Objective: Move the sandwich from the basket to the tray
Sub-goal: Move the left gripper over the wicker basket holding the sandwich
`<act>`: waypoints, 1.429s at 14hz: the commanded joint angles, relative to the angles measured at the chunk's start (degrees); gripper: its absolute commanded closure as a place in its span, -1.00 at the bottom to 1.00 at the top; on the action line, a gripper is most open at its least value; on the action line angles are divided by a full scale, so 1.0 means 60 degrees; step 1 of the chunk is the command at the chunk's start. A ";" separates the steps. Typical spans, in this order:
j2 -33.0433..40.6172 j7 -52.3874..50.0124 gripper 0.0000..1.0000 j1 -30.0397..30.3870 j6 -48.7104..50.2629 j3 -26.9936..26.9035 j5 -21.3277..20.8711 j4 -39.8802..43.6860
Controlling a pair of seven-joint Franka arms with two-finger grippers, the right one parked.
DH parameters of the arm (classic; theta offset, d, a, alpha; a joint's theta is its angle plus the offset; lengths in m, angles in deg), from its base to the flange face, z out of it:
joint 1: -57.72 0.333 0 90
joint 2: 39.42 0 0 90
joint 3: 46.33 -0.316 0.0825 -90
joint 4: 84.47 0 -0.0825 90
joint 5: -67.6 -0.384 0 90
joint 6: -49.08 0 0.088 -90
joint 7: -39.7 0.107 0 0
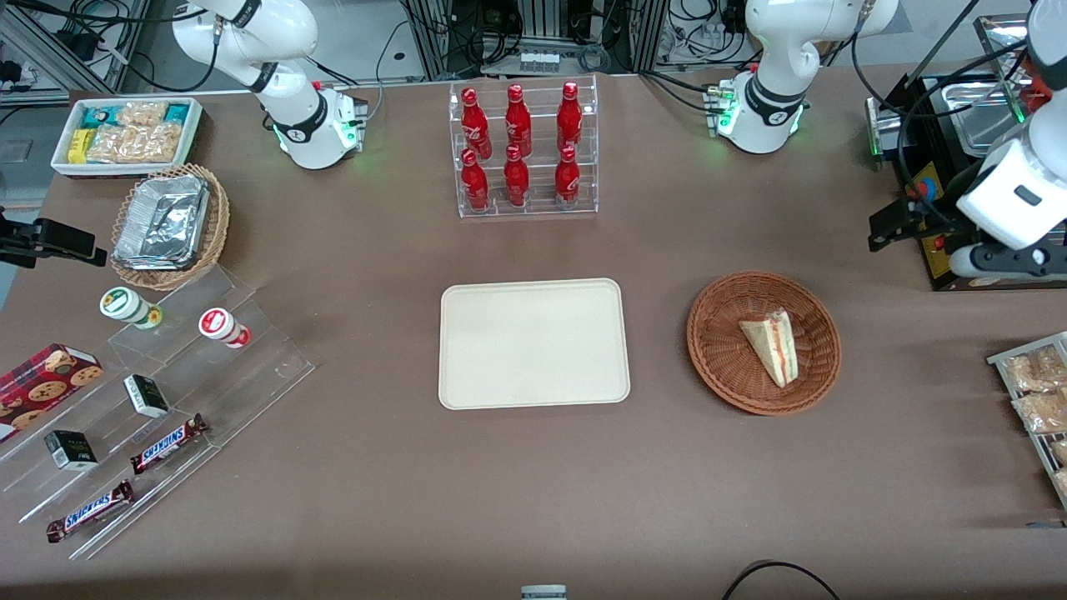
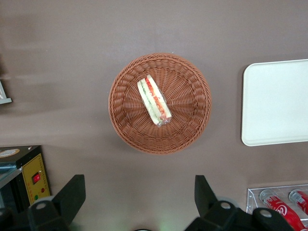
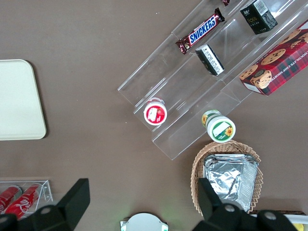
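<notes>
The sandwich (image 1: 771,346) (image 2: 154,101), a pale wedge with red and green filling, lies inside the round reddish-brown wicker basket (image 1: 717,367) (image 2: 125,125). The cream tray (image 1: 533,343) (image 2: 276,103) rests flat beside the basket, at mid-table, with nothing on it. My gripper (image 1: 896,227) (image 2: 138,192) hangs high above the table toward the working arm's end, a little farther from the front camera than the basket. It is open; both dark fingers (image 2: 72,192) stand wide apart with only bare table between them, well clear of the basket.
A clear rack of red bottles (image 1: 521,150) (image 2: 279,204) stands farther from the front camera than the tray. A black machine (image 1: 934,167) sits near my gripper, a rack of snack packets (image 1: 1038,392) nearer the camera. Acrylic steps with snacks (image 1: 167,392) lie toward the parked arm's end.
</notes>
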 commanded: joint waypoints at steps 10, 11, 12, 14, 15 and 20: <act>-0.0006 0.0078 -1.00 -0.0061 -0.1816 -0.0051 0.0081 -0.1760; 0.0125 0.0064 -1.00 -0.0061 -0.2286 -0.0051 0.0081 -0.2229; 0.0242 0.0063 -1.00 -0.0061 -0.2667 -0.0051 0.0081 -0.2669; 0.0433 0.0063 -1.00 -0.0061 -0.3444 -0.0051 0.0081 -0.3446; 0.0478 0.0020 -1.00 -0.0047 -0.3781 -0.0051 0.0081 -0.3783; 0.0639 -0.0609 -1.00 -0.0076 -0.5626 -0.0037 0.0081 -0.5409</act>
